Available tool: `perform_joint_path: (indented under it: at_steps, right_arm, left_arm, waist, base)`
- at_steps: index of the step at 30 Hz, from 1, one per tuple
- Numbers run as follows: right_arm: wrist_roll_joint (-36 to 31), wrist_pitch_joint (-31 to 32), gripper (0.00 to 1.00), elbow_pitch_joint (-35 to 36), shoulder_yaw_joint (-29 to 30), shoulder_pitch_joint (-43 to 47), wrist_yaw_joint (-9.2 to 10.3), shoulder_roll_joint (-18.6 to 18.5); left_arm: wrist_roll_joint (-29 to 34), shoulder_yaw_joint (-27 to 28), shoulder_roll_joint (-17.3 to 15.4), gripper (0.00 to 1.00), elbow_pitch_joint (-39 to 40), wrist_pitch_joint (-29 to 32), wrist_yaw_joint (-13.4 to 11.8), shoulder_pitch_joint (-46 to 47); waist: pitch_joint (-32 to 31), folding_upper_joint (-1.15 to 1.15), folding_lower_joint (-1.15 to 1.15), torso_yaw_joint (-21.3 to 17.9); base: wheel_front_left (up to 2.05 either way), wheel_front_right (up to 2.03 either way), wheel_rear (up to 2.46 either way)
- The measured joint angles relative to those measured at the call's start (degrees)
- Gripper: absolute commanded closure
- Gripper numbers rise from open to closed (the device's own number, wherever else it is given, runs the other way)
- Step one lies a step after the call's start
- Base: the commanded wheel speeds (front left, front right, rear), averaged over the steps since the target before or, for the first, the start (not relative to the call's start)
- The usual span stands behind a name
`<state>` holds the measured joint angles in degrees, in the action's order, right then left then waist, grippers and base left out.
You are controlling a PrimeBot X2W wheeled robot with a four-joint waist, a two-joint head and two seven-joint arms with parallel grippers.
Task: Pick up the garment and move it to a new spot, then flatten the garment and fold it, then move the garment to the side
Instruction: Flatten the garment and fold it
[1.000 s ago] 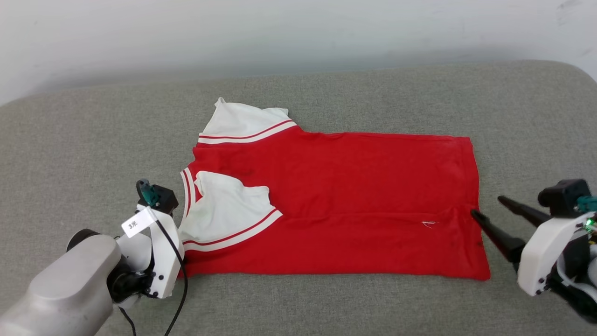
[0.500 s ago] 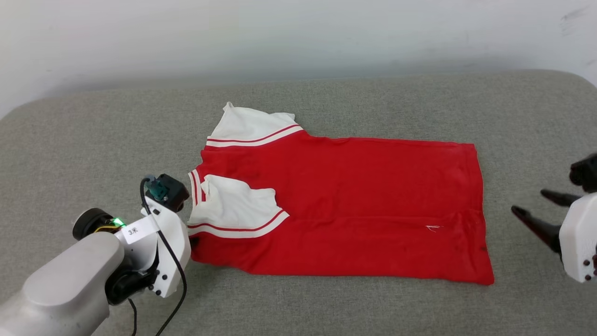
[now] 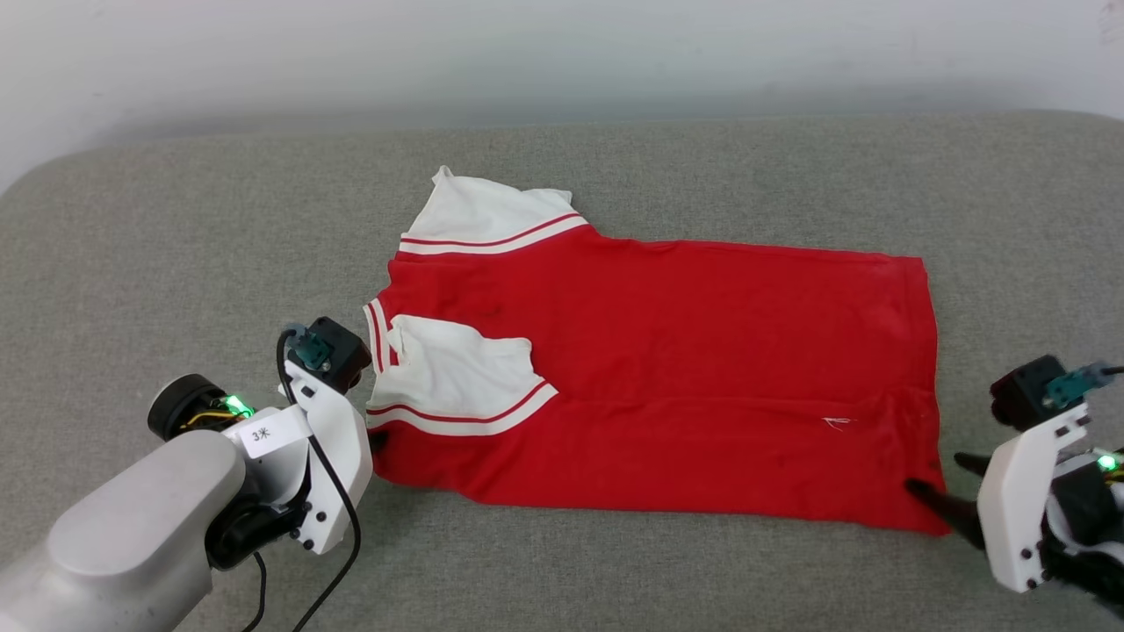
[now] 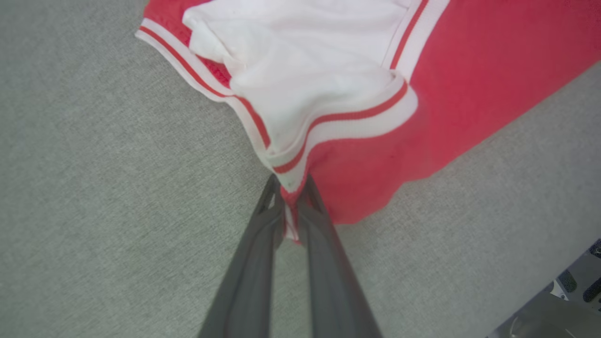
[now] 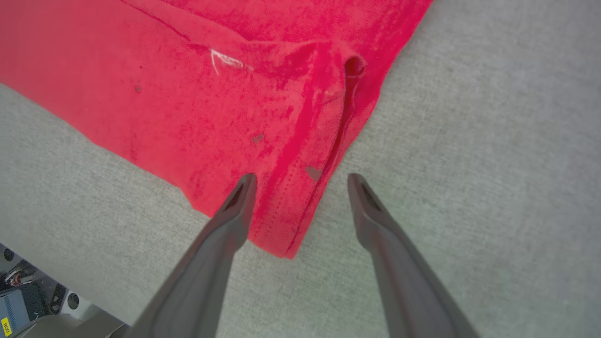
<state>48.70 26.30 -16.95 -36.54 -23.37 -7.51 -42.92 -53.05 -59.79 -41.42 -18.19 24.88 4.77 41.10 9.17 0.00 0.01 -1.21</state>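
A: Biggest thing there?
B: A grey woven-fabric padded surface (image 3: 176, 246), under everything else.
A: And the garment?
B: Red jersey-style shirt (image 3: 685, 369) w/ white red-striped sleeves. It lay on the grey w/ its near long side folded in over the body, plain red side up. The collar end sat at the L pincer (image 4: 290, 183), the hem end at the R pincer (image 5: 303, 180).
A: Sleeves?
B: The near white sleeve (image 3: 457, 377) was folded in over the red body, just ahead of the L pincer's tips. The far white sleeve (image 3: 492, 219) stuck out well beyond it.
A: L pincer's state?
B: Clenched on the shirt's near corner, w/ striped trim & red cloth nipped btwn its fingers.
A: R pincer?
B: Released, spread wide. The hem corner lay in the gap: one finger (image 5: 237, 206) over red cloth, the other over bare grey. Couldn't tell if the tips touched down.
A: Anything smaller?
B: A bit of white thread (image 5: 225, 58) on the red, farther ahead of the R tips.
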Motion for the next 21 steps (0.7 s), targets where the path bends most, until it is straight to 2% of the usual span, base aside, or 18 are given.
perform_joint_path:
  at_steps: [5,11,12,13,21]
  right_arm:
    - [-0.4,-1.1,0.0,-4.6,-1.9,0.8,0.01,4.0]
    - [-0.1,-3.7,0.0,-9.0,-3.8,0.2,0.03,5.8]
    - [0.1,-4.4,0.61,-9.2,-4.2,0.0,0.03,5.8]
    - [0.3,-5.3,1.0,-9.5,-4.4,-0.1,0.02,5.7]
    - [0.9,-10.2,1.0,-9.1,-6.3,-0.7,-0.03,4.0]
  left_arm:
    - [0.4,0.0,-0.2,1.0,0.0,-0.4,-0.3,0.0]
    - [0.3,-0.2,0.0,1.0,-0.6,-1.0,-0.5,0.0]
    - [0.3,-0.2,-0.1,1.0,-0.8,-1.2,-0.6,-0.1]
    - [0.3,-0.2,-0.1,1.0,-0.9,-1.4,-0.6,-0.3]
    - [-0.8,0.1,-0.4,1.0,-1.7,-3.7,-1.5,-2.8]
  waist:
    - [1.0,0.0,-0.01,0.4]
    - [1.5,0.0,-0.01,0.8]
    - [1.4,0.0,-0.01,0.7]
    - [1.3,0.0,-0.01,0.7]
    - [-0.8,0.0,0.0,0.4]
  base:
    - [0.0,0.0,0.0]
    - [0.0,0.0,0.0]
    - [0.0,0.0,0.0]
    - [0.0,0.0,0.0]
    - [0.0,0.0,0.0]
